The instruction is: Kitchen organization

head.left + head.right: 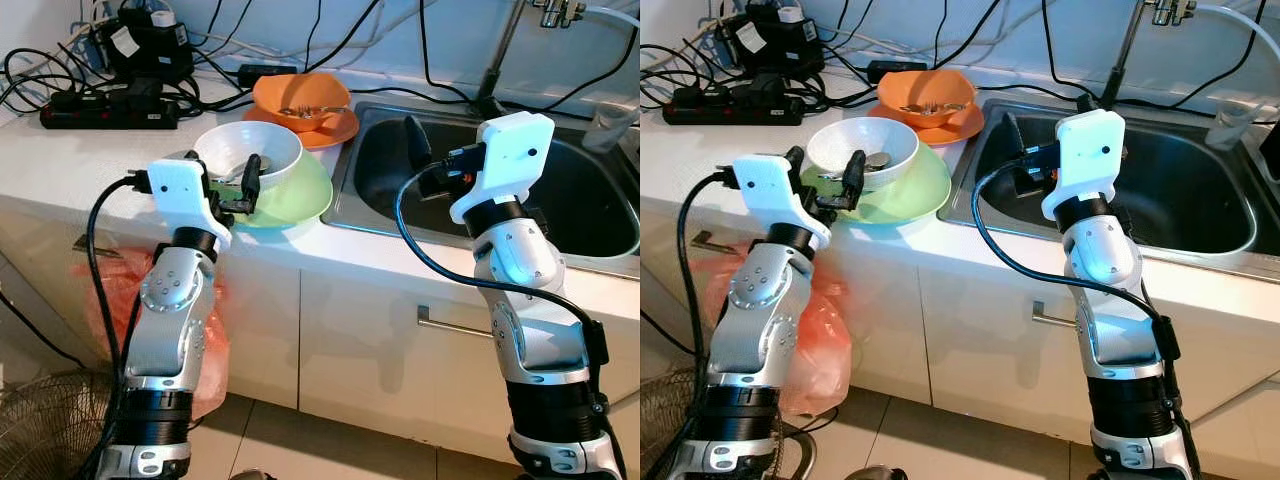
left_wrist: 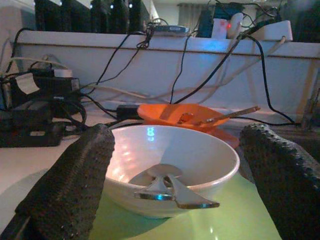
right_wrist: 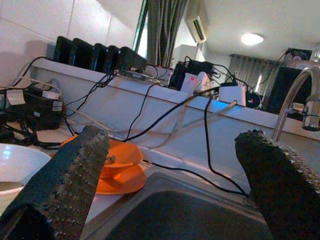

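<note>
The left pincer (image 1: 238, 192) is held spread at the near rim of the white bowl (image 1: 250, 155), in which spoons (image 2: 170, 187) lie, the bowl being stacked on a light green plate (image 1: 295, 200) at the front of the tabletop (image 1: 60, 160). The right pincer (image 3: 170, 170) is held spread and empty above the steel sink (image 1: 590, 215). Beyond the white bowl, an orange bowl (image 1: 300, 100) with cutlery is stacked on an orange plate; a grasp of the white bowl seems in hand, for which the fingers must be brought astride its rim and pressed together.
</note>
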Controlling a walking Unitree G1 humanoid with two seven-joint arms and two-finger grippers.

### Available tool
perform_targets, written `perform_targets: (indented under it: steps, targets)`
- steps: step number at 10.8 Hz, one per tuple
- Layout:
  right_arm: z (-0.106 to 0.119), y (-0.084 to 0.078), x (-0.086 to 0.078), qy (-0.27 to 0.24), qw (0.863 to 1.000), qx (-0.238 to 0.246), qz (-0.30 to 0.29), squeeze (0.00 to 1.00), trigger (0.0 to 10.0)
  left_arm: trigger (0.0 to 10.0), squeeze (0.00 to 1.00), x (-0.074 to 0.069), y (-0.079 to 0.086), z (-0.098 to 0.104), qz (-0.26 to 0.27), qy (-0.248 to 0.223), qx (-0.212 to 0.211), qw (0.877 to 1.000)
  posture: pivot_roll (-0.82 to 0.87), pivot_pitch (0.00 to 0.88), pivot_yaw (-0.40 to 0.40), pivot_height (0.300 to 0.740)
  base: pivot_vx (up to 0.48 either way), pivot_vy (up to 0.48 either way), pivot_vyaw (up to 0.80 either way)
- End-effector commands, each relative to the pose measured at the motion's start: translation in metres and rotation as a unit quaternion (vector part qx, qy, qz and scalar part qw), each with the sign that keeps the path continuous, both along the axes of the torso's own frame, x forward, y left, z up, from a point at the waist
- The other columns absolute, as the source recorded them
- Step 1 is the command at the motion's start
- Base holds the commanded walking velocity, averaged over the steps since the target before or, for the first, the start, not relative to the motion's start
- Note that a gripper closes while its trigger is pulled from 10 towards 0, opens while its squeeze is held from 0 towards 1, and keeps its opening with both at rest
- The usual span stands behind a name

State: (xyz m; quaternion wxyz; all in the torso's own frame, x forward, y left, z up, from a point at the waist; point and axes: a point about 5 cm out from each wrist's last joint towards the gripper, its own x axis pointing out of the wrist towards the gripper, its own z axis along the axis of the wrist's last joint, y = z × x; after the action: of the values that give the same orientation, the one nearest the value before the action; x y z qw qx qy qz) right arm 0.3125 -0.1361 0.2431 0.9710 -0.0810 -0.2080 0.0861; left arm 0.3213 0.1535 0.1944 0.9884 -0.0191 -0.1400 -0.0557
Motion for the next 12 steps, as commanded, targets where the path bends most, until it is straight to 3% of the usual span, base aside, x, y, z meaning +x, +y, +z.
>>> perform_targets:
  steps: [1, 5, 12]
  targets:
    - [0.005, -0.001, 0.001, -0.008, 1.000, -0.004, 0.002, 0.00, 10.0, 10.0, 0.00, 0.001, -0.005, 0.000, -0.013, 0.001, 0.003, 1.000, 0.06, 0.014, -0.012, 0.740, 0.000, 0.000, 0.00]
    - [0.006, -0.002, 0.000, -0.007, 1.000, -0.009, 0.002, 0.00, 10.0, 10.0, 0.00, 0.002, -0.009, -0.011, -0.013, 0.004, 0.005, 1.000, 0.04, 0.017, -0.029, 0.740, 0.000, 0.000, 0.00]
    - [0.008, -0.003, 0.000, -0.008, 1.000, -0.012, 0.004, 0.00, 10.0, 10.0, 0.00, 0.022, -0.011, -0.013, -0.012, 0.000, 0.005, 1.000, 0.02, 0.017, -0.028, 0.740, 0.000, 0.000, 0.00]
